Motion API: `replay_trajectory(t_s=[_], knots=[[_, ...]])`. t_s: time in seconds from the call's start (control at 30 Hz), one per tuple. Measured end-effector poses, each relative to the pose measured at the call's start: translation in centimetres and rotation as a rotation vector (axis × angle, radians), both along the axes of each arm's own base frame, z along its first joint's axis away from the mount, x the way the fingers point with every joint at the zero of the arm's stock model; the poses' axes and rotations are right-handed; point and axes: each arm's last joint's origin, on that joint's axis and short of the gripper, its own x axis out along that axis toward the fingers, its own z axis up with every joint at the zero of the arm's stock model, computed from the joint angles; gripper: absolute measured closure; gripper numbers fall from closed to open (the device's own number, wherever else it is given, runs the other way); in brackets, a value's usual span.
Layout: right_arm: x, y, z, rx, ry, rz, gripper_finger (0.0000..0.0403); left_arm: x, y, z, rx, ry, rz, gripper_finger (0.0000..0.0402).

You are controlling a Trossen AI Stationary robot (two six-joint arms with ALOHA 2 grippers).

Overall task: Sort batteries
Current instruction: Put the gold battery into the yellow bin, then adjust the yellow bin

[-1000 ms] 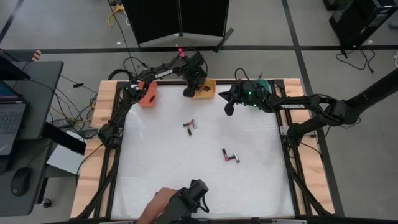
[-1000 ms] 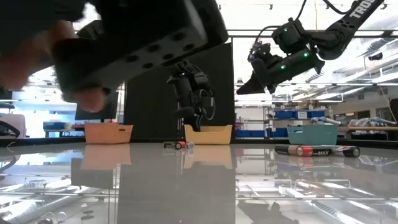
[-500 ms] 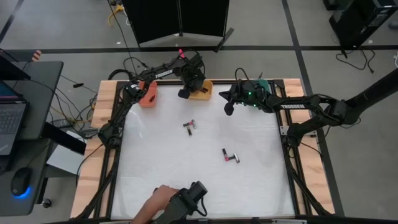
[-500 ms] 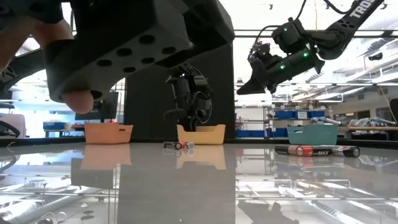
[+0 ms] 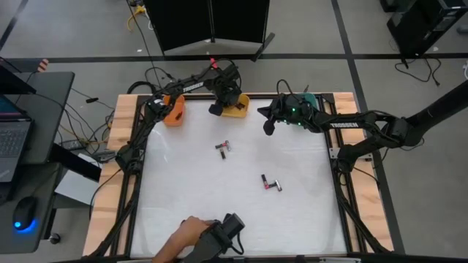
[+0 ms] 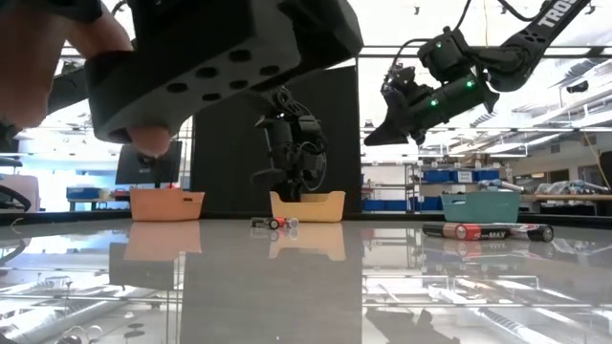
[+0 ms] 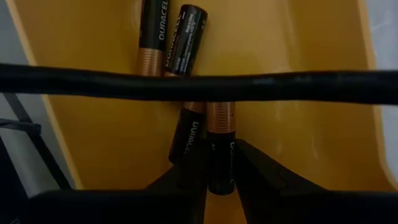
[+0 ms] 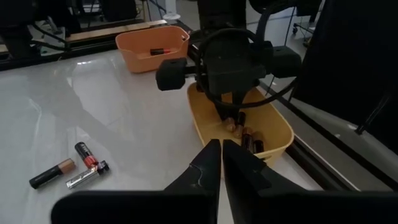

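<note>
My left gripper reaches down into the yellow bin at the table's far edge, partly open around a black-and-copper battery. Three more such batteries lie on the bin's floor. Three batteries lie close together mid-table and two more lie nearer and to the right. My right gripper hangs shut and empty above the table's far right. My left gripper has the battery's black end between its two fingertips. The fingers come from above, pointing steeply down into the bin. The battery's copper end points away from the fingers. I cannot tell whether it lies on the bin's floor.
An orange bin holding one battery stands at the far left, and a teal bin at the far right. A person's hand with a dark device is over the near edge. A cable crosses the left wrist view.
My left gripper has rolled about its own axis inside the yellow bin, and the bin has slid a little toward the table's left. The person's hand with the dark device has shifted at the near edge.
</note>
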Motion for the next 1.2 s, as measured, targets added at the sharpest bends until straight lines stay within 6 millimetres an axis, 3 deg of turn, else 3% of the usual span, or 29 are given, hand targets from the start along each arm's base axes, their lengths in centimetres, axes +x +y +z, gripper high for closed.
replay_trajectory(t_s=[0.33,0.57,0.7,0.8,0.97,1.2], knots=[[0.7,1.4,-0.1,-0.004,0.011,0.055,0.0394,0.3,0.1,1.5,-0.001,-0.027,0.028,0.0315],[0.8,1.4,-0.1,0.014,0.002,0.046,0.0366,0.0,-0.2,1.4,-0.04,0.004,0.07,0.03],[0.8,1.5,-0.1,0.014,0.001,0.048,0.0371,0.0,-0.2,1.4,-0.04,0.005,0.068,0.0293],[1.0,1.8,-0.1,0.007,0.003,0.064,0.0386,-0.1,-0.3,1.9,-0.061,-0.025,0.055,0.0316],[1.4,2.5,0.1,-0.016,-0.011,0.089,0.0394,-1.0,0.0,5.0,-0.202,-0.229,0.04,0.039],[1.8,2.5,-0.4,0.004,-0.013,0.087,0.0394,-1.9,0.5,6.7,-0.392,-0.453,0.003,0.0396]])
